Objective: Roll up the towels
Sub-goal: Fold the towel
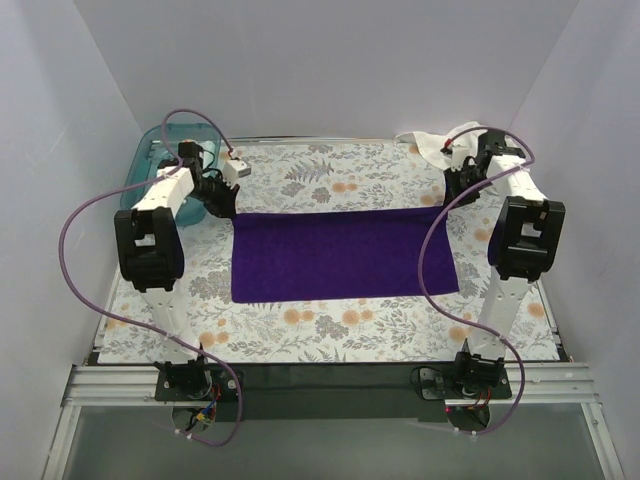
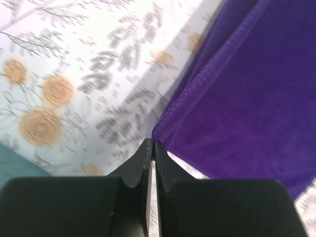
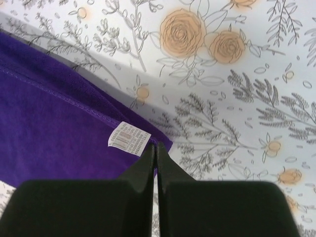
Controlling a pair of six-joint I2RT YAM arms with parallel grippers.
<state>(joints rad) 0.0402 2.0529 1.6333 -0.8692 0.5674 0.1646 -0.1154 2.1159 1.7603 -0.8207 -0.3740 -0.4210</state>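
Note:
The dark purple towel (image 1: 340,255) lies spread flat across the floral sheet. My left gripper (image 1: 226,203) is at its far left corner. In the left wrist view the jaws (image 2: 152,144) are shut, with the towel's corner (image 2: 237,98) pinched at their tips. My right gripper (image 1: 452,195) is at the far right corner. In the right wrist view it (image 3: 155,146) is shut on the purple towel (image 3: 49,128) beside its white label (image 3: 129,138). A white towel (image 1: 436,141) lies crumpled at the far right, behind the right arm. The small rolled towels are out of view.
A teal translucent tray (image 1: 147,158) stands at the far left corner, behind the left arm. The floral sheet (image 1: 330,325) covers the table. White walls close in on three sides. A dark strip and rail run along the near edge.

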